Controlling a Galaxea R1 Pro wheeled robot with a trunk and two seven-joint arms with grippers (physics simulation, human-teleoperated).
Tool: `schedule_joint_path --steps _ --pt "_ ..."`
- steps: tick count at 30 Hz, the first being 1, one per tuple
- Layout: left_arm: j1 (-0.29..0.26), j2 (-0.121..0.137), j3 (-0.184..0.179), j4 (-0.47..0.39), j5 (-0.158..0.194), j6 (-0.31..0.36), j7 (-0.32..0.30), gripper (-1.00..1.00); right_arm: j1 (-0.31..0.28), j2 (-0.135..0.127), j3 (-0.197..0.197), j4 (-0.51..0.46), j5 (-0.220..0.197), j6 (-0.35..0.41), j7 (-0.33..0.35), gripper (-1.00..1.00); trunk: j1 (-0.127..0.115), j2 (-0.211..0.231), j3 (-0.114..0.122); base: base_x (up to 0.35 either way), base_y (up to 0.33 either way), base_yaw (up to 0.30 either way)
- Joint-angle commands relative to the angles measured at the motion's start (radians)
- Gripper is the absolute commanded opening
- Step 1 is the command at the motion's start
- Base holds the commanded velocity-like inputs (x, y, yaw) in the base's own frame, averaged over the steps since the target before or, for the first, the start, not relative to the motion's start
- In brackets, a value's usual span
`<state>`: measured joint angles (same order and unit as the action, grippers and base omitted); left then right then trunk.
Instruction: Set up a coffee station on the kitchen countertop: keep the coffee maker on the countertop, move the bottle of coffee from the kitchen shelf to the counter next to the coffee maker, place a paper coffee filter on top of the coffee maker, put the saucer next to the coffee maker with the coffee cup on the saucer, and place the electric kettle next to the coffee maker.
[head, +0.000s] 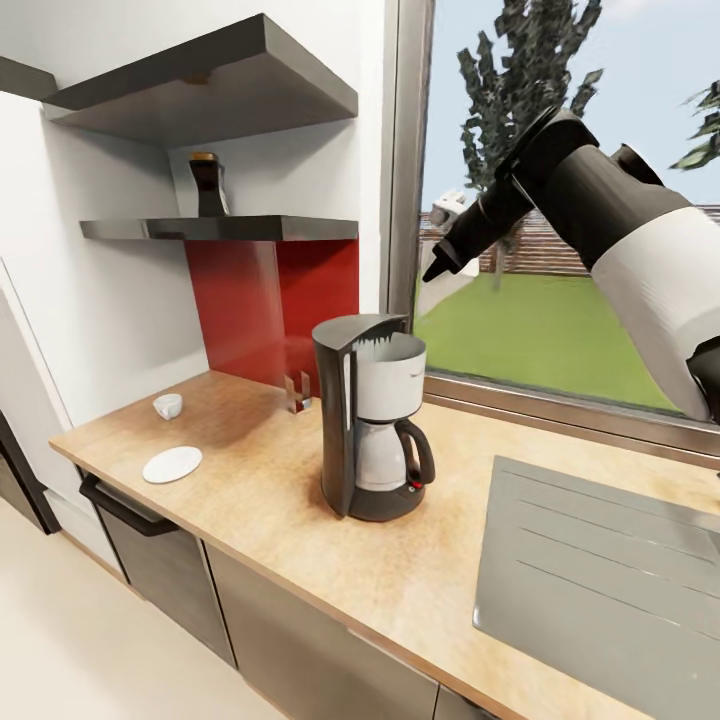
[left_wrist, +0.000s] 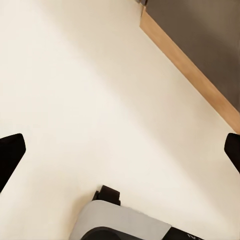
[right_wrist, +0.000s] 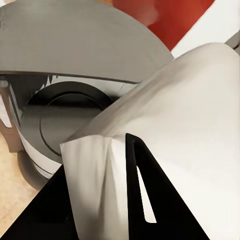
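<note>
The black coffee maker stands mid-counter, its open top also in the right wrist view. My right gripper hangs raised in front of the window, above and right of the machine. In the right wrist view that gripper is shut on a white paper coffee filter held over the machine's top. A white coffee cup and a white saucer lie apart at the counter's left end. The dark bottle of coffee stands on the lower shelf. My left gripper is open over the floor.
A grey sink drainboard takes up the counter's right side. A small clear object stands by the red backsplash behind the machine. An upper shelf overhangs the bottle. A dark oven handle juts from the cabinet front below the saucer.
</note>
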<state>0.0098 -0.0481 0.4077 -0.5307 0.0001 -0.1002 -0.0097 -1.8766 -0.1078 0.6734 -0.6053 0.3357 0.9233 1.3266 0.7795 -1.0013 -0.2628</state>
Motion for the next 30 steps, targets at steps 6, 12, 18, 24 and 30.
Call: schedule_joint_path --steps 6,12,18,24,30 --pt "0.0 -0.001 0.003 -0.002 0.0 -0.001 -0.001 1.0 0.0 0.002 0.002 -0.003 0.006 0.009 0.009 -1.0 0.0 -0.001 -0.001 0.0 0.0 0.0" --pt "0.0 -0.001 0.003 -0.002 0.0 -0.001 -0.001 1.0 0.0 0.004 0.006 -0.002 0.005 0.009 0.009 -1.0 0.0 -0.001 -0.001 0.0 0.0 0.0" --pt "0.0 -0.001 0.003 -0.002 0.0 -0.001 -0.001 1.0 0.001 0.006 0.007 -0.002 0.004 0.009 0.011 -1.0 0.0 -0.001 -0.001 0.0 0.0 0.0" --pt "0.0 -0.001 0.003 -0.002 0.0 -0.001 -0.001 1.0 0.002 0.018 0.005 -0.001 0.001 0.009 0.011 -1.0 0.0 -0.001 -0.001 0.0 0.0 0.0" --pt "0.0 -0.001 0.003 -0.003 0.0 -0.001 -0.001 1.0 0.006 0.029 0.005 0.0 0.003 0.009 0.01 -1.0 0.0 -0.001 -0.001 0.0 0.0 0.0"
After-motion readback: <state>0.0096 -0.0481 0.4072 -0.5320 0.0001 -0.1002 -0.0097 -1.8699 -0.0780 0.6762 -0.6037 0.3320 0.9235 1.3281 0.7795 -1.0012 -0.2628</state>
